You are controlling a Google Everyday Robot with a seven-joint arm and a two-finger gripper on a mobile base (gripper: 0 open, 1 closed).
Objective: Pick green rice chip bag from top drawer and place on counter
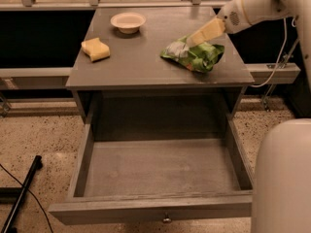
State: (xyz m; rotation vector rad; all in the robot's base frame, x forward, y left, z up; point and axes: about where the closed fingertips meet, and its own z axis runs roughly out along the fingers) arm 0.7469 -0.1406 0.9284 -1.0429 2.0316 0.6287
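— Where is the green rice chip bag (200, 57) lying?
— It is lying on the bench (141, 64), right side, with the end effector (193, 41) hanging at its upper edge.
— Clamping it?
— I cannot tell. The top drawer (150, 210) is standing pulled open below.

Chip bag (195, 56) on counter (146, 64) rt, jaws at its top; sponge (95, 49), bowl (128, 22) lt; drawer (146, 210) below.

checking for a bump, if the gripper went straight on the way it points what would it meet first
The green rice chip bag. The gripper hangs above the right side of the counter, angled down, its tip at the bag's pale label end. Whether they touch is unclear.
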